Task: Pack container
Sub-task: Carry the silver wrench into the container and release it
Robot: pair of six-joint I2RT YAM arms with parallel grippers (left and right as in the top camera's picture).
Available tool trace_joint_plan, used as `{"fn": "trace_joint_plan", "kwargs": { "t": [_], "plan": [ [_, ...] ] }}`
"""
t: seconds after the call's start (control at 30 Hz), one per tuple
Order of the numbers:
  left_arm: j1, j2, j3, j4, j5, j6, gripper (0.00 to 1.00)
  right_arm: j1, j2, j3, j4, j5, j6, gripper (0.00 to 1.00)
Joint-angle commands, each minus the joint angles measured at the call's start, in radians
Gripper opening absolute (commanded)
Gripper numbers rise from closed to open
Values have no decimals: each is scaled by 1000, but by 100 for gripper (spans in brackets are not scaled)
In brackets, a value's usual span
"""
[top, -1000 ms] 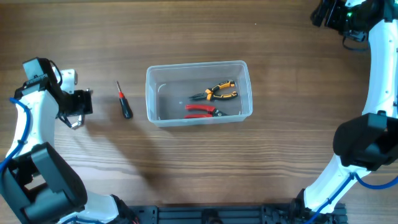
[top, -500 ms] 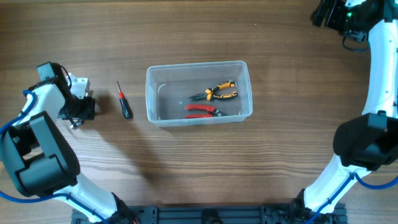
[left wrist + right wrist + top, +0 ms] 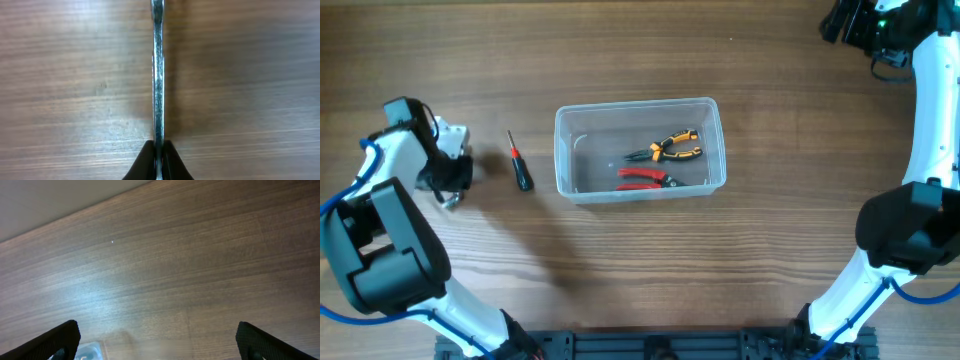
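Observation:
The clear container (image 3: 638,190) stands mid-table and holds orange-and-black pliers (image 3: 667,148) and red pliers (image 3: 645,179). A small screwdriver (image 3: 520,166) with a red-and-black handle lies just left of it. Further left, my left gripper (image 3: 446,186) is down at the table. In the left wrist view that gripper (image 3: 158,161) is shut on a thin, shiny metal tool (image 3: 158,75) that runs straight away from the fingertips over the wood. My right gripper (image 3: 844,20) hangs open at the far right corner, and the right wrist view shows the gripper (image 3: 159,345) holding nothing.
The table is brown wood. A corner of the container (image 3: 90,351) shows faintly at the bottom left of the right wrist view. The right arm's base and links (image 3: 905,230) stand along the right edge.
The left gripper has turned at the left of the table and shut its jaws on the thin metal tool. The right arm and the container's contents have not moved.

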Motion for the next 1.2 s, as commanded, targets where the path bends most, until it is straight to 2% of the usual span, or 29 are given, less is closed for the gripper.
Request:
{"fn": "trace_joint_plan", "kwargs": {
  "t": [0.0, 0.1, 0.13, 0.23, 0.33, 0.43, 0.6, 0.73, 0.77, 0.8, 0.83, 0.87, 0.93, 0.97, 1.0, 1.03, 1.07, 1.1, 1.17],
  "plan": [
    [-83, -117, 291, -117, -27, 13, 4, 5, 11, 3, 3, -16, 17, 100],
    [-275, -189, 531, -270, 26, 13, 4, 5, 11, 3, 3, -16, 18, 100],
    [-342, -207, 541, -267, 26, 24, 4, 5, 11, 3, 3, -16, 18, 100],
    [-617, -214, 540, -295, 42, 163, 4, 5, 11, 3, 3, -16, 18, 100],
    [-807, -158, 533, -311, 51, 298, 4, 5, 11, 3, 3, -16, 18, 100],
    [-856, -47, 533, -329, 52, 365, 5, 5, 11, 3, 3, -16, 17, 100],
    [-838, 160, 533, -396, 29, 471, 9, 5, 11, 3, 3, -16, 17, 100],
    [-793, 218, 533, -406, -14, 544, 17, 5, 11, 3, 3, -16, 18, 100],
    [-776, 218, 534, -403, -14, 543, 22, 5, 11, 3, 3, -16, 17, 100],
    [-769, 214, 534, -403, -24, 524, 21, 5, 11, 3, 3, -16, 17, 100],
    [-769, 208, 542, -404, -45, 457, 7, 5, 11, 3, 3, -16, 18, 100],
    [-770, 190, 558, -405, -67, 355, 4, 5, 11, 3, 3, -16, 17, 100],
    [-775, 143, 592, -420, -69, 253, 6, 5, 11, 3, 3, -16, 18, 100],
    [-777, 103, 613, -423, -66, 163, 16, 5, 11, 3, 3, -16, 18, 100],
    [-777, 56, 636, -423, -57, 52, 52, 5, 11, 3, 3, -16, 17, 100],
    [-776, 5, 658, -423, -54, -81, 67, 5, 11, 3, 3, -16, 17, 100],
    [-771, -56, 676, -423, -54, -208, 76, 5, 11, 3, 3, -16, 18, 100],
    [-756, -143, 679, -423, -54, -318, 77, 5, 11, 3, 3, -16, 18, 100],
    [-713, -225, 679, -437, -54, -489, 72, 5, 11, 3, 3, -16, 18, 100]
  ]
}}
